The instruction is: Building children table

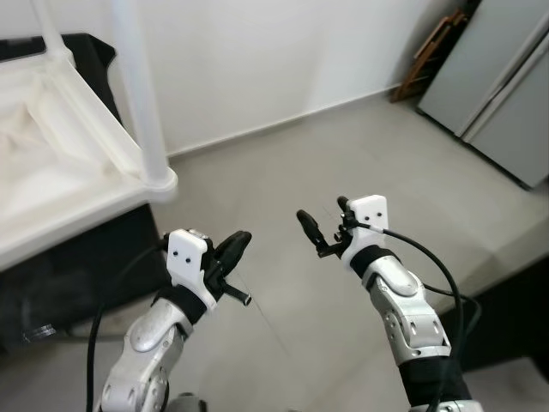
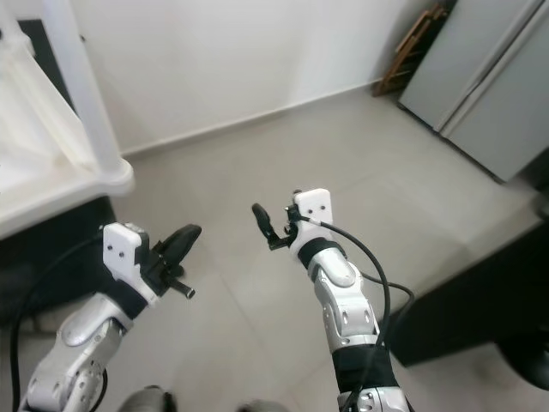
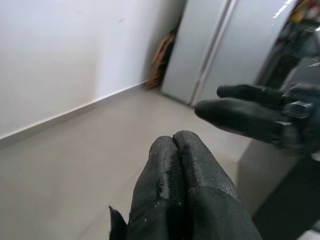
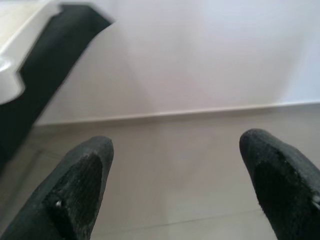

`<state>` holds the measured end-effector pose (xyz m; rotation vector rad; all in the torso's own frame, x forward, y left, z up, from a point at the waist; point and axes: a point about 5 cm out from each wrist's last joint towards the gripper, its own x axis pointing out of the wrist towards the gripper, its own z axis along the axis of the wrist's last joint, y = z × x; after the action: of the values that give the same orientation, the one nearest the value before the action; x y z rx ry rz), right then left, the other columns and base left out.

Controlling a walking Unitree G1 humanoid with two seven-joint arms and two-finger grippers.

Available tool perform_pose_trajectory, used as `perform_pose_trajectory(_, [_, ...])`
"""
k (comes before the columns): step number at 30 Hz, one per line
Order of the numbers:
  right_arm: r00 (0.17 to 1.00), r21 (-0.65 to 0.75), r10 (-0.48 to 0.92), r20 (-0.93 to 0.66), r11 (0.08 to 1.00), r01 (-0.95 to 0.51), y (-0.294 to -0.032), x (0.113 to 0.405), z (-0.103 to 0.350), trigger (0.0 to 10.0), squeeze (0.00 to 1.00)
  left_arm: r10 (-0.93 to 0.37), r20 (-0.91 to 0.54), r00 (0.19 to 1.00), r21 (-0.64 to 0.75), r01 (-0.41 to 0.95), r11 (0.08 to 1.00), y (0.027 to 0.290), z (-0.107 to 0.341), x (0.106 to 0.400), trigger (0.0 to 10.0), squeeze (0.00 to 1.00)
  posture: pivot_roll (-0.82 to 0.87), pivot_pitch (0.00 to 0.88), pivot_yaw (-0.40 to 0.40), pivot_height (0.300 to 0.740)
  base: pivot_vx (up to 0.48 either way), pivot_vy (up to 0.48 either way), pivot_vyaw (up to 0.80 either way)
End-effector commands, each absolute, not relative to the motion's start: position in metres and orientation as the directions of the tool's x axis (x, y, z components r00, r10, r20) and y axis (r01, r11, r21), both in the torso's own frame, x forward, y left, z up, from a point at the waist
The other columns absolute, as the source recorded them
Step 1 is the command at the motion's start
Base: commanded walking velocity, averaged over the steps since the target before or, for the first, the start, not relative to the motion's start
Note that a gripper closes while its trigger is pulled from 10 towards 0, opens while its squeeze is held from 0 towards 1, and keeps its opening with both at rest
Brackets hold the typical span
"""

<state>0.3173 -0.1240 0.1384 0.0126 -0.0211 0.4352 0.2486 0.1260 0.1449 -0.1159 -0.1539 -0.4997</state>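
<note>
1. The white children's table (image 1: 77, 163) lies upturned at the far left, with one round leg (image 1: 141, 94) rising from its corner. It is to the left of, and farther off than, both tools, and touches neither.
2. The left tool (image 1: 233, 249) is held up over the floor, near the table's rounded corner and below it in the head view. Its two black fingers (image 3: 180, 190) are pressed together with nothing between them.
3. The right tool (image 1: 322, 225) hovers to the right of the left one, well apart from the table. Its fingers (image 4: 85, 185) are spread wide and hold nothing.
4. The table is smooth white plastic or painted wood, with a raised rim around a recessed underside. The tool fingers are matt black with a rough, grainy pad surface. The arms are silver with white wrist housings and black cables.
5. The floor (image 1: 360, 163) is pale grey, smooth tile with thin joints. A plain white wall (image 1: 283, 51) with a low skirting runs along the far side.
6. At the far right stands a grey cabinet or fridge (image 1: 506, 86), with brown wooden pieces (image 1: 429, 51) leaning in the corner beside it. Something dark (image 1: 77, 266) sits beneath the table at the left.
</note>
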Motion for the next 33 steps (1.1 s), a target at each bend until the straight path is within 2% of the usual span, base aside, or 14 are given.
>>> perform_pose_trajectory(1, [0.92,0.006,0.392,0.002,0.92,-0.392,-0.136,0.317,0.134,10.0,0.0,-0.496,0.18,0.849,-0.08,0.515,0.853,0.12,0.145,0.246,10.0,0.0,-0.02,0.206,-0.147,0.74,0.431,0.0,0.0])
perform_pose_trajectory(12, [0.918,0.027,0.396,-0.001,0.918,-0.396,-0.137,0.318,0.133,10.0,0.0,-0.538,0.189,0.822,-0.07,0.557,0.827,0.114,0.148,0.245,10.0,0.0,-0.02,0.206,-0.146,0.74,0.406,0.0,0.0])
perform_pose_trajectory(14, [0.918,0.03,0.396,-0.002,0.918,-0.396,-0.137,0.318,0.133,10.0,0.0,-0.526,0.196,0.827,-0.085,0.549,0.832,0.114,0.149,0.245,10.0,0.0,-0.02,0.206,-0.146,0.74,0.0,0.0,0.0])
perform_pose_trajectory(33, [0.911,0.037,0.412,-0.013,0.911,-0.411,-0.139,0.318,0.13,10.0,0.0,-0.581,0.19,0.792,-0.104,0.604,0.79,0.106,0.148,0.24,10.0,0.0,-0.04,0.194,-0.158,0.74,0.0,-0.448,0.0])
